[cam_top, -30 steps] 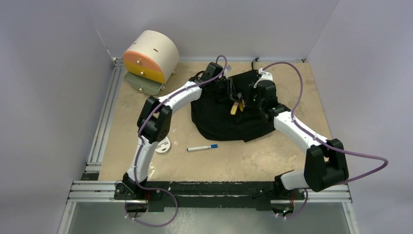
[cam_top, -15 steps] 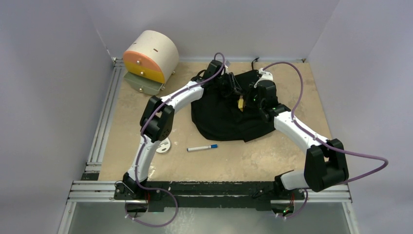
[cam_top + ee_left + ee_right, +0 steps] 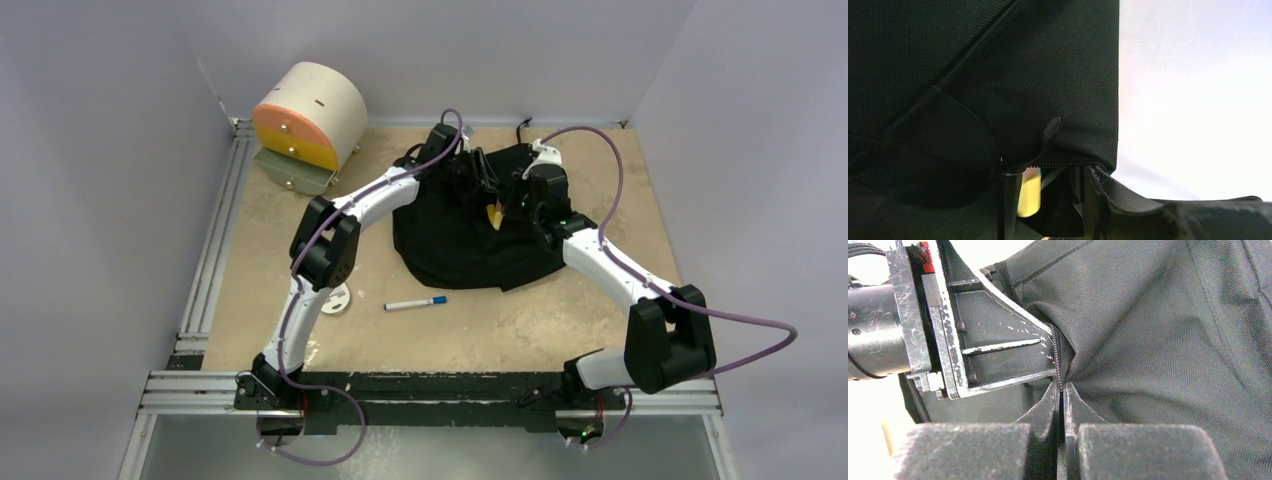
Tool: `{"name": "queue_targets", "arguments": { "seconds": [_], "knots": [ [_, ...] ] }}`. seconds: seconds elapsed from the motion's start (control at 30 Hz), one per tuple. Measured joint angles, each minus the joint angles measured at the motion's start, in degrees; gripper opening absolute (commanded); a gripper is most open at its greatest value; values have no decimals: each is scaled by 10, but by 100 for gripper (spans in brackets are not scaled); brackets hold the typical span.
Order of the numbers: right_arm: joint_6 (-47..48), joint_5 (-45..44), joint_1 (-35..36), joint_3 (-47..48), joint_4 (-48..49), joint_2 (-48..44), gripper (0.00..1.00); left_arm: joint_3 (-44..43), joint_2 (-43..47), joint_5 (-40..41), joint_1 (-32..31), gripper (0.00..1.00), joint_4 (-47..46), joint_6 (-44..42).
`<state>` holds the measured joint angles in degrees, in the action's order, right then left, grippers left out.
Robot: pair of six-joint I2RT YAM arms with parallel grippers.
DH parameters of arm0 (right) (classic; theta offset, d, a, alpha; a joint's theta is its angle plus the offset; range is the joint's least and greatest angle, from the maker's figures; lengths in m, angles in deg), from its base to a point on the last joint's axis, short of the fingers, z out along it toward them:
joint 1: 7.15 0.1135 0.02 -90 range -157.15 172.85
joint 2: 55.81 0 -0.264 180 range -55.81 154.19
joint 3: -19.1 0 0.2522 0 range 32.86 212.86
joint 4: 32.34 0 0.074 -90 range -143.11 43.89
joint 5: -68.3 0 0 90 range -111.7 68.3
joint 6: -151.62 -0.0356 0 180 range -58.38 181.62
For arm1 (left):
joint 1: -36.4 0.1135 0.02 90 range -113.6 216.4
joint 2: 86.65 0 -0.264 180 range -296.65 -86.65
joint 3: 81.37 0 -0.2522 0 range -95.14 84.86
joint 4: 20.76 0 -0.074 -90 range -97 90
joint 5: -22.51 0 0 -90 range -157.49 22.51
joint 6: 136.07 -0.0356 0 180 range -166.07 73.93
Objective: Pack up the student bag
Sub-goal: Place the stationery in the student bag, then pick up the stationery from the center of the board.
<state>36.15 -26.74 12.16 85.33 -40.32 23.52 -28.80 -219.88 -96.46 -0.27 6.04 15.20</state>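
Note:
The student bag (image 3: 455,245), a black fabric backpack, lies in the middle of the table's far half. My right gripper (image 3: 1061,390) is shut on the bag's zipper edge (image 3: 1056,355) and holds it up. In the top view it sits at the bag's upper right (image 3: 514,200). My left gripper (image 3: 1048,186) reaches under the lifted fabric (image 3: 998,90), its jaws apart. A yellow object (image 3: 1029,192) stands beside its left finger (image 3: 1009,205), with a gap to the other finger. From above, a little of the yellow object (image 3: 493,213) shows in the opening between both grippers.
A cream-and-orange cylindrical drawer box (image 3: 305,115) stands at the back left, its bottom drawer (image 3: 292,172) pulled out. A white marker with a blue cap (image 3: 415,302) lies in front of the bag. A white round piece (image 3: 336,298) lies by the left arm.
The left gripper moved the yellow object back and into the bag's opening, then spread its jaws. Less of the object shows now. The right gripper kept its hold on the zipper edge.

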Motion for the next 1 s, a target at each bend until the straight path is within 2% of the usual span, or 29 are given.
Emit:
{"name": "queue_targets", "arguments": {
  "seconds": [0.1,0.43,0.83,1.0],
  "knots": [
    [0,0,0,0,2,0,0,1,0,0,0,49,1,-9],
    [0,1,0,0,-5,-2,0,70,52,12,1,48,-14,-35],
    [0,1,1,0,-8,-2,0,220,240,13,2,46,-31,-161],
    [0,1,1,0,-8,-2,0,362,350,33,1,47,-32,-247]
  ]
}}
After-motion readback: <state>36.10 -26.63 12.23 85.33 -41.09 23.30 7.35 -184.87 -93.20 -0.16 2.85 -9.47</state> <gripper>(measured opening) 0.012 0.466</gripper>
